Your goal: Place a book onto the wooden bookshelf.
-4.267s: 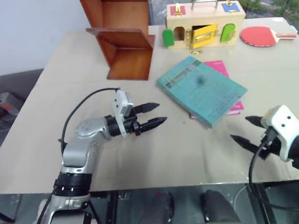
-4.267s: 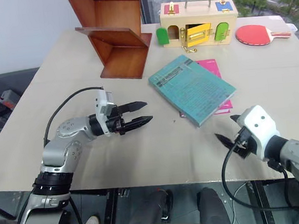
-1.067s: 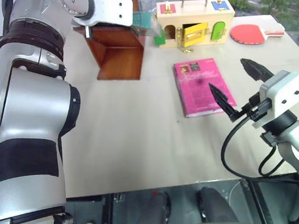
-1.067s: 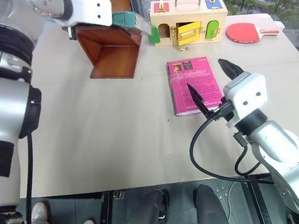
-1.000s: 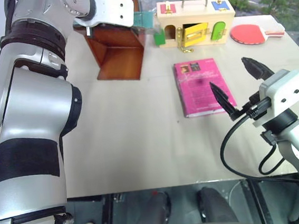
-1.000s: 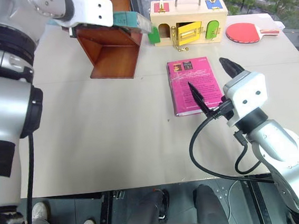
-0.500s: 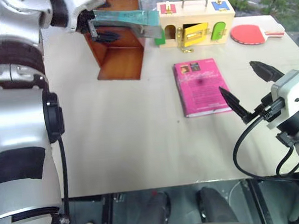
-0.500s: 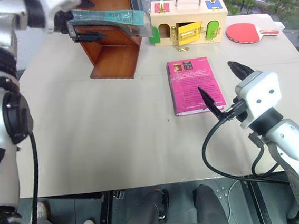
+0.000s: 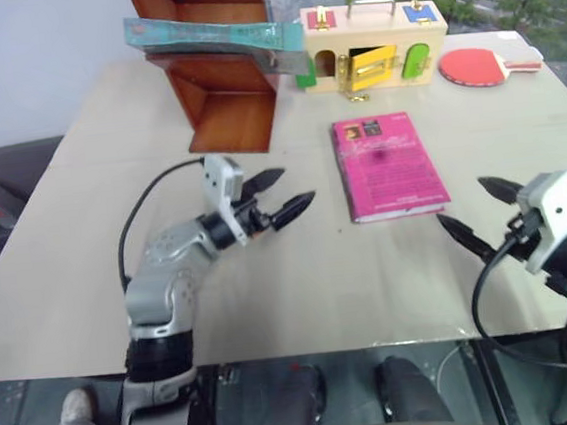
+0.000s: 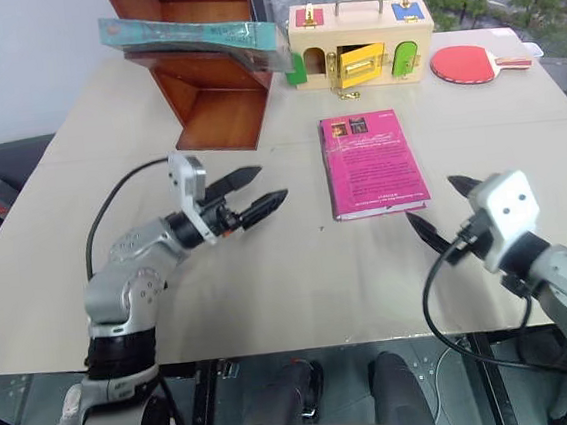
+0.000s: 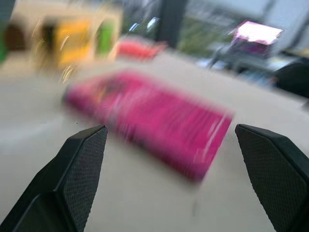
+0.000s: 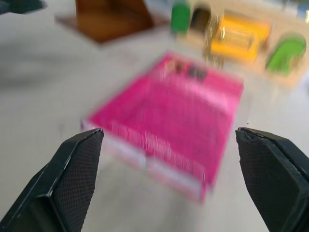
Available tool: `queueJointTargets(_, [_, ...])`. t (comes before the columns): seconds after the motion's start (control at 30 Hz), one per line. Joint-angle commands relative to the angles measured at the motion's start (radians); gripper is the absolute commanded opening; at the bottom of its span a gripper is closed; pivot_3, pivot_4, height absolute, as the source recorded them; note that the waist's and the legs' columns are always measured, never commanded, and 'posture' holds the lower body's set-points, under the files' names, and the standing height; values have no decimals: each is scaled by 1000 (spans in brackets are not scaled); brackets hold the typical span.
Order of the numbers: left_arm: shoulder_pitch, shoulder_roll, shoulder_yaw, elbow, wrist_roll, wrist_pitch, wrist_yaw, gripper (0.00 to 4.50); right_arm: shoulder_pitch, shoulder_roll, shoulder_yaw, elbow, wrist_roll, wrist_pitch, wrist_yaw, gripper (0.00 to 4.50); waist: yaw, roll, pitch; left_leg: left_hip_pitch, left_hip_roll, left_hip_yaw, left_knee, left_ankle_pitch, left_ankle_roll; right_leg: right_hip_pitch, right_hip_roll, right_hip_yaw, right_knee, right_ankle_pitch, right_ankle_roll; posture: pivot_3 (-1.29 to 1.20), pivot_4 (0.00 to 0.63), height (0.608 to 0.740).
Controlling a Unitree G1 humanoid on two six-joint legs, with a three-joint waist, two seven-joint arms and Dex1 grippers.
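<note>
The teal-green book [image 9: 208, 33] lies flat across a board of the reddish-brown wooden bookshelf [image 9: 228, 107] at the back of the table, with both ends overhanging. No gripper touches it. My left gripper [image 9: 280, 195] hovers low over the table in front of the shelf, open and empty. Its fingers [image 11: 72, 179] frame the pink book [image 11: 149, 121] in the left wrist view. My right gripper [image 9: 474, 212] is open and empty near the table's front right, just short of the pink book [image 9: 388, 165].
A pale wooden box with coloured doors [image 9: 373, 43] stands behind the pink book, right of the shelf. A red table tennis paddle [image 9: 485, 64] lies at the back right. The pink book lies between the two grippers.
My left gripper opened and let go of the teal book on the shelf, then the arm dropped to the table in front. My right gripper sank and drifted right.
</note>
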Motion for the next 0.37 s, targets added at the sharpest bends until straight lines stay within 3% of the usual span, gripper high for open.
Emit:
queueJointTargets(0.03, [88, 67, 27, -71, 29, -107, 0, 4446, 143, -1, -138, -34, -21, -62, 62, 4500, 11, 6, -6, 0, 0, 0, 0, 0, 0, 1, 0, 0, -1, 0, 0, 0, 150, 740])
queueJointTargets(0.2, [170, 179, 74, -78, -3, -141, -49, 4446, 339, 34, -249, -64, -21, -100, 119, 4500, 29, 10, -8, 4, 0, 0, -1, -3, 3, 5, -1, 0, -3, 0, 0, 0, 150, 740])
queueJointTargets(0.37, [184, 234, 78, -93, -46, -131, -86, 4446, 374, 59, -267, -79, -9, -105, 121, 4500, 29, 12, -9, 8, 0, 1, -4, -3, 3, 8, -5, 0, -4, 0, 0, 0, 150, 740])
